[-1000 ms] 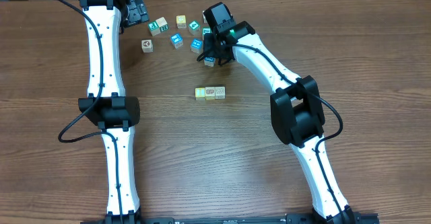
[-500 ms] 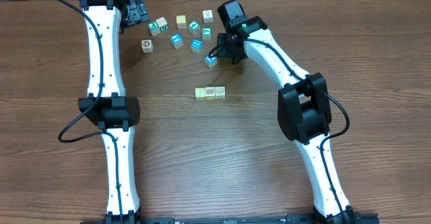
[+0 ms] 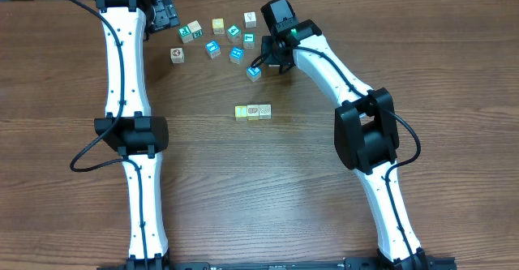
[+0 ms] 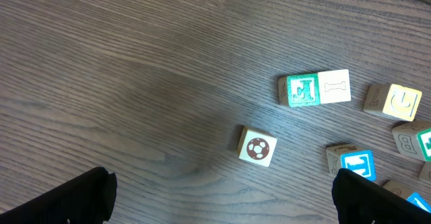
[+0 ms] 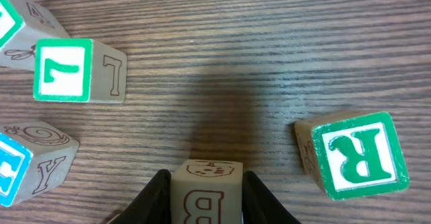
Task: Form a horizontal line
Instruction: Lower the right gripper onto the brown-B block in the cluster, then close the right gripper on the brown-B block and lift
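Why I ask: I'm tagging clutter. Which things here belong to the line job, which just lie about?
Job: three-cube row; B cube between the right fingers.
Lying about: teal-faced cubes; green R cube; football cube.

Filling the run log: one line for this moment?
right gripper: shut on B block | left gripper: open | row: three cubes

Overhead faces down; wrist views close above table [image 3: 65, 181].

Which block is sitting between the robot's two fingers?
The cream block with the brown B, right between the right gripper's fingers. The green R block and green 7 block lie off to the sides, untouched.
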